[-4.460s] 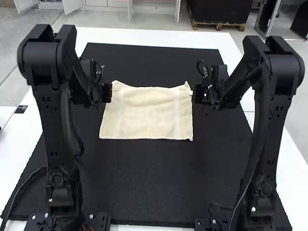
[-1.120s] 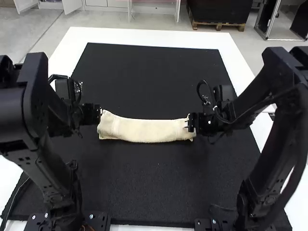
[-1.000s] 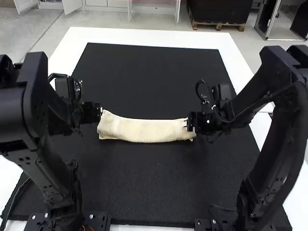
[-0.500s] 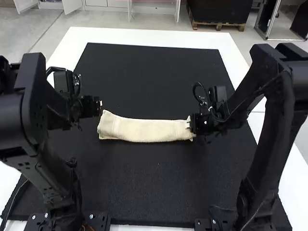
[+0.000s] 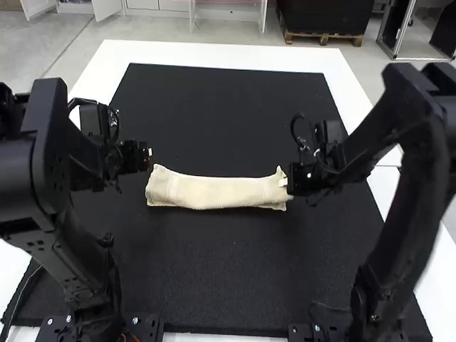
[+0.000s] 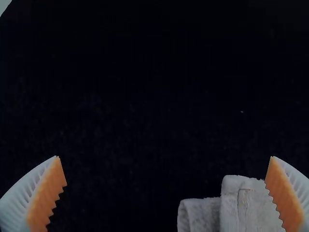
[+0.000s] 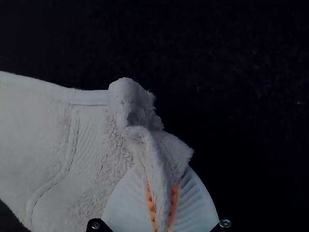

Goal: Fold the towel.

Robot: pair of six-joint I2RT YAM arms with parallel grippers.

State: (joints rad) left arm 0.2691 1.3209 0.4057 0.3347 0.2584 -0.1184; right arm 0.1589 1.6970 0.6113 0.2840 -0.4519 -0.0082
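– black mat [image 5: 228,271] on a white table [image 5: 214,51], yes? where's the towel [image 5: 214,193]?

– mid-mat, in the high view. it's folded into a narrow strip, ends at nine and three o'clock, dipping a bit along the middle.

– and the left gripper [image 5: 149,152]?

– off the towel's end, toward ten o'clock. in its wrist view the left gripper [image 6: 166,183] has its jaws wide apart, holding nothing. folded layers lie near one orange pad [image 6: 284,198]; can't tell if they touch.

– right gripper [image 5: 289,182]?

– at the three o'clock end. its jaws are nearly together, pinching a ruck of towel between the orange pads; the cloth is bunched just past the tips.
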